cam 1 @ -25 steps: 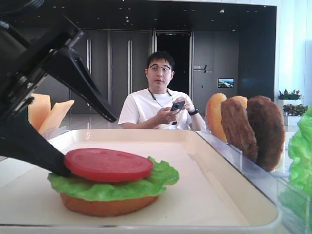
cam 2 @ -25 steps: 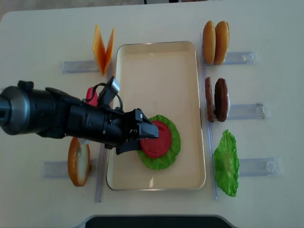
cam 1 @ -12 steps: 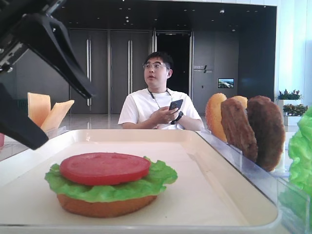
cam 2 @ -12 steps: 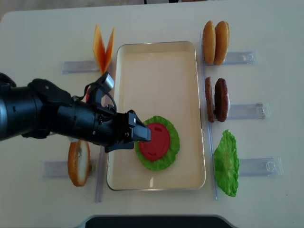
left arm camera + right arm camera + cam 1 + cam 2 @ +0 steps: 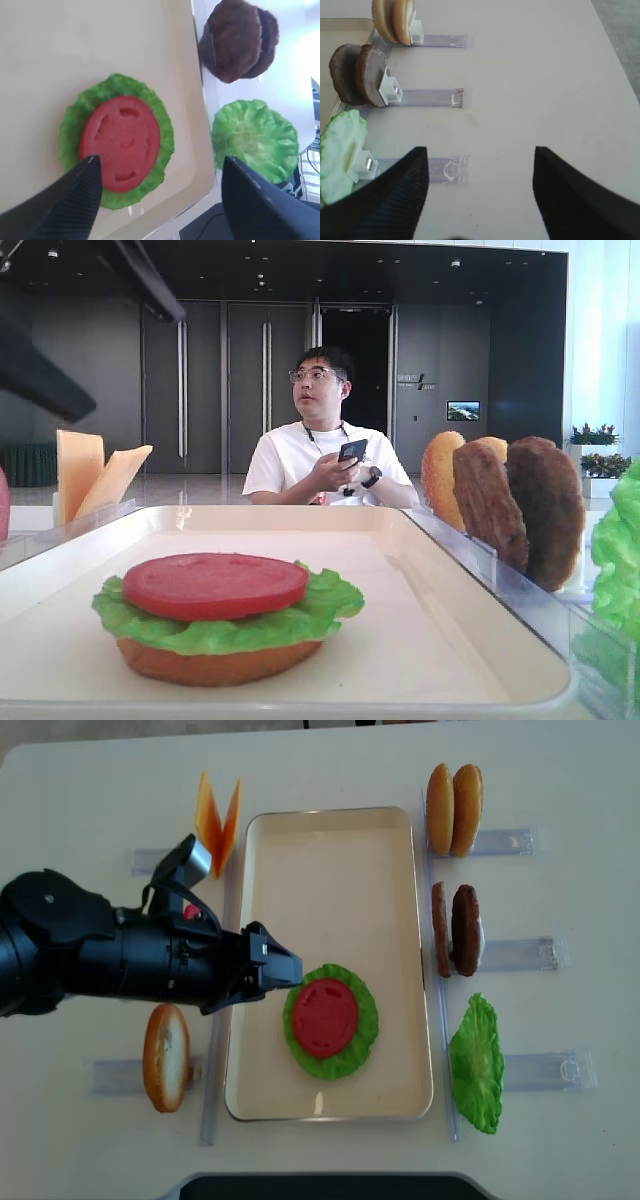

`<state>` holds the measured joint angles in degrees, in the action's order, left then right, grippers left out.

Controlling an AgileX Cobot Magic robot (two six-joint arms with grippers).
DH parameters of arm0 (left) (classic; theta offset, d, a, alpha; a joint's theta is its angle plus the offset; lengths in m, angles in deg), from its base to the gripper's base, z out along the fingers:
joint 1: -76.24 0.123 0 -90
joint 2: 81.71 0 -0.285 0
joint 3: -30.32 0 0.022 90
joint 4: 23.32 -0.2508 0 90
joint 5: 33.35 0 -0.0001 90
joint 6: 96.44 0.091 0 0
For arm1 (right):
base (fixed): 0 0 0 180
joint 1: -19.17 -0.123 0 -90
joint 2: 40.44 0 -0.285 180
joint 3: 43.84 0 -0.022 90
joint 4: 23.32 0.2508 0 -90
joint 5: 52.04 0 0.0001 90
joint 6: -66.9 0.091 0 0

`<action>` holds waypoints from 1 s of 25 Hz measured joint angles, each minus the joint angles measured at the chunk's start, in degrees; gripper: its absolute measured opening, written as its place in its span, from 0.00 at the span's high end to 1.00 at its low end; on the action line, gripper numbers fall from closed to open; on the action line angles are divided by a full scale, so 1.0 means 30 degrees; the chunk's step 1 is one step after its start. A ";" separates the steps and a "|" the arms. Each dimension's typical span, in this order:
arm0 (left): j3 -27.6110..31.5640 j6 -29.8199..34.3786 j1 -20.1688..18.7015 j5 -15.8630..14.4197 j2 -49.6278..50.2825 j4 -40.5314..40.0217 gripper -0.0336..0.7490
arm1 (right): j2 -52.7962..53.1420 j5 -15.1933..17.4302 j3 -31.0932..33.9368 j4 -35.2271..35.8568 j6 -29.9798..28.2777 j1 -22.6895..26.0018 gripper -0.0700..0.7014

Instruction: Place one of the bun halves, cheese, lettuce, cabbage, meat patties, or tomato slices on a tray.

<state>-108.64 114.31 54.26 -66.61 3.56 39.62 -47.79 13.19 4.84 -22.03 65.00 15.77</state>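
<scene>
On the cream tray [image 5: 330, 850] a stack lies near its front: a red tomato slice [image 5: 325, 1017] on a ruffled lettuce leaf [image 5: 366, 1032], with a bun half [image 5: 215, 665] underneath. My left gripper [image 5: 287, 970] hangs open just left of the stack and above it, touching nothing. In the left wrist view the left gripper [image 5: 160, 162] frames the tomato slice [image 5: 121, 142] from above. My right gripper [image 5: 480, 152] is open over bare table, right of the clear holders, with nothing between its fingers.
Right of the tray, holders carry two bun halves [image 5: 453, 808], two meat patties [image 5: 455, 930] and a lettuce leaf [image 5: 475, 1065]. On the left stand cheese slices [image 5: 218, 820] and a bun half [image 5: 166, 1055]. A seated person [image 5: 325, 450] is beyond the table.
My left gripper has pulled back to the left and risen away from the tomato slice, which stays on the lettuce. The stack has not shifted.
</scene>
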 joint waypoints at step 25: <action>-0.7277 -1.3135 0.0000 -0.7536 -0.1171 -2.1828 0.23 | 0.0000 0.0000 0.0000 0.0000 0.0000 0.0000 0.31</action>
<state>-130.47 74.91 54.26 -89.22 0.05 -25.86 -47.79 13.19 4.84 -22.03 65.00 15.77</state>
